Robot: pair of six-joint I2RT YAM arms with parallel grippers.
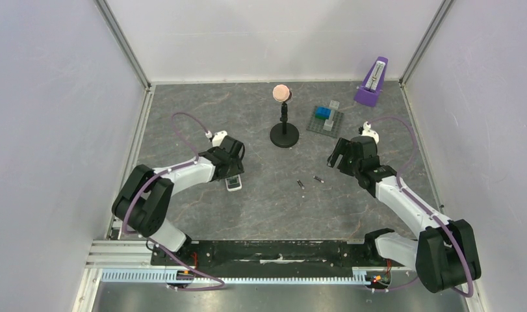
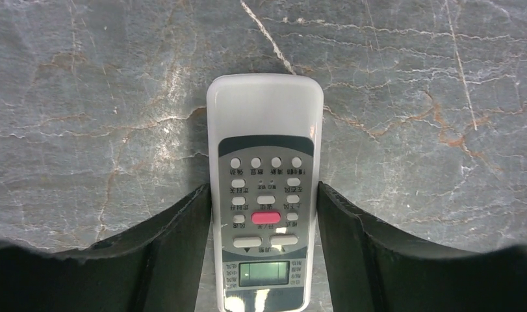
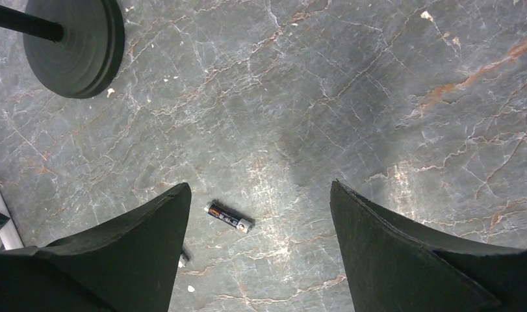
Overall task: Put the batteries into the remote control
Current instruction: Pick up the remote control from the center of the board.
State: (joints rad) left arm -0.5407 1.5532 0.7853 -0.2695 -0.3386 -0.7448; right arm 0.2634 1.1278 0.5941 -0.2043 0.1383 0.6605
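Observation:
The white remote control [image 2: 265,130] lies face up on the grey table, buttons and small display showing; it also shows in the top view [image 1: 233,184]. My left gripper [image 2: 264,188] has a finger against each long side of the remote's lower half, closed on it [image 1: 227,170]. Two batteries [image 1: 301,184] [image 1: 318,179] lie on the table's middle. My right gripper [image 3: 259,185] is open and empty above the table [image 1: 338,157]. One battery [image 3: 229,217] lies between its fingers, nearer the left one. The other battery [image 3: 182,255] is mostly hidden by that finger.
A black stand [image 1: 284,135] with a pink ball on top stands at the back centre; its base shows in the right wrist view [image 3: 75,45]. A grey plate with blue blocks [image 1: 325,121] and a purple metronome [image 1: 372,83] stand at the back right. Walls enclose the table.

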